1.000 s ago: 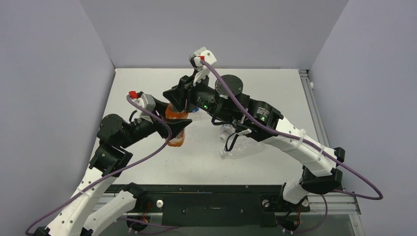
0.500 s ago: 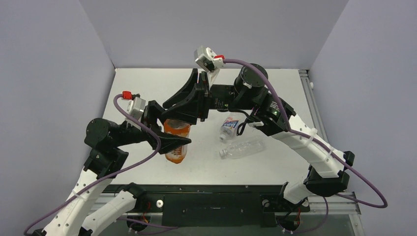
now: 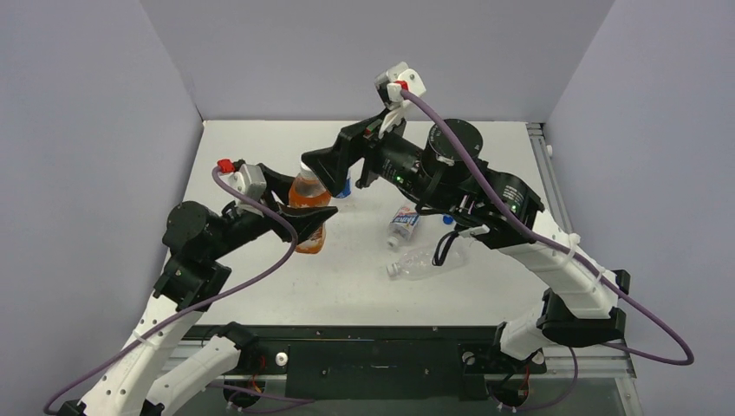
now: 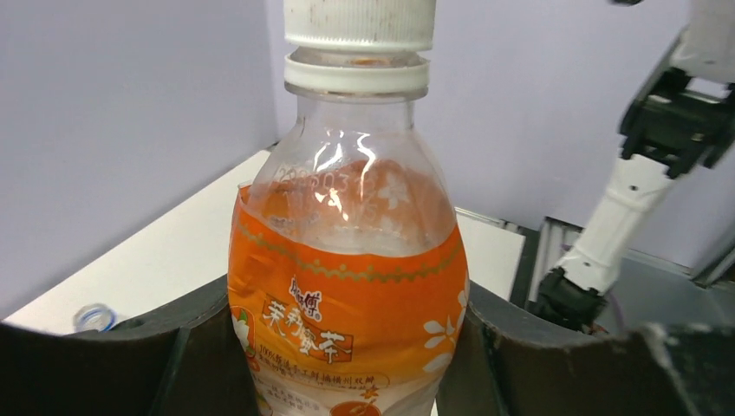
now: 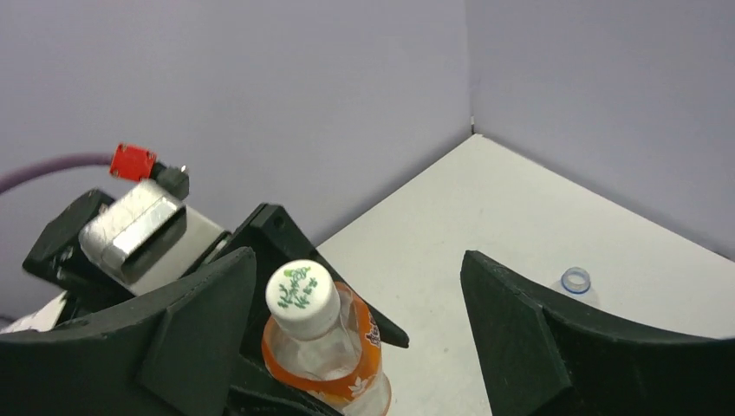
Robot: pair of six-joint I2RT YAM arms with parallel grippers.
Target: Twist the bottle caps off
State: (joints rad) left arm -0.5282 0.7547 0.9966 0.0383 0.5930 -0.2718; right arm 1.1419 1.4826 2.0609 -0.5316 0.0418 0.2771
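Orange-labelled bottle (image 4: 347, 286) is standing upright, the left gripper (image 3: 305, 227) clamping its label. The right gripper (image 5: 355, 282) is hovering wide open, the white cap (image 5: 301, 297) sitting below, nearer one finger; centring before closing looks wise.

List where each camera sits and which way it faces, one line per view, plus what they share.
Top external: above and behind the bases, facing down on the table; both arms show, left gripper clamping the orange bottle.
Left wrist: on the left arm, facing level at that bottle between its fingers.
Right wrist: on the right arm, facing about level across the table, the white cap low between the right gripper's open jaws.
Shared: the bottle, all three.
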